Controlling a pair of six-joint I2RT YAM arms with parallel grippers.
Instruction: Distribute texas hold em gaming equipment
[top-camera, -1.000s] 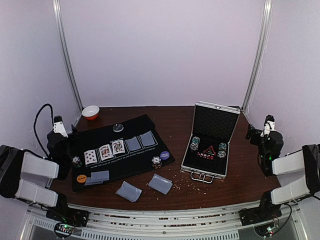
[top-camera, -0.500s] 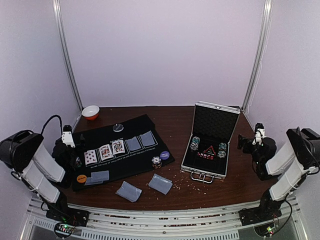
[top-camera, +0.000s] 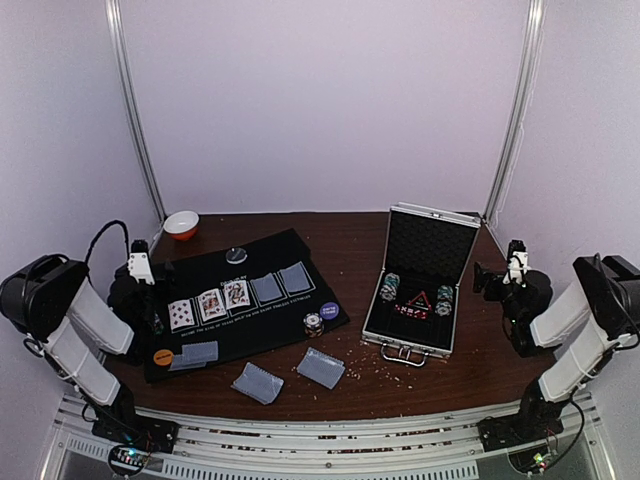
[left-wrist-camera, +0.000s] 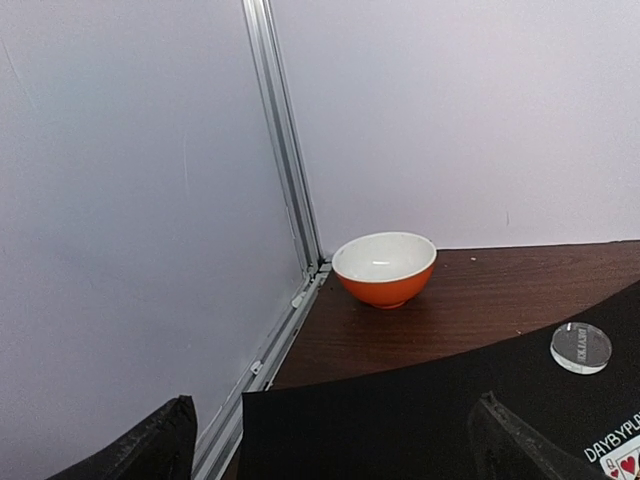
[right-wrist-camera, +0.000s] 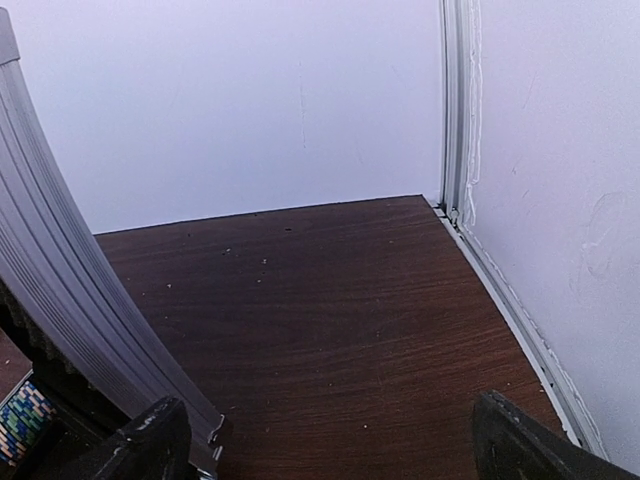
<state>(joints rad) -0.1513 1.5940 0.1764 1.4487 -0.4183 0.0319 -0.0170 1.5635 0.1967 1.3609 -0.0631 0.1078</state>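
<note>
"Playing cards (top-camera: 209, 305): where do we find them?"

"We see three face up in a row on the black mat (top-camera: 265, 250), with face-down cards (top-camera: 282, 283) continuing the row. Two loose cards (top-camera: 258, 382) lie on the bench (top-camera: 350, 235) just off the mat's near edge. A chip stack (top-camera: 314, 324) sits beside the purple disc (top-camera: 329, 311). The orange disc (top-camera: 163, 356) is at the near-left corner and the grey disc (top-camera: 236, 255) at the far edge."

"And our jaws?"

"Both stand wide apart, holding nothing. Our left gripper (left-wrist-camera: 335, 440) hangs over the mat, facing the bowl (left-wrist-camera: 385, 268). Our right gripper (right-wrist-camera: 330, 430) is over bare bench beside the case (top-camera: 418, 290)."
</note>
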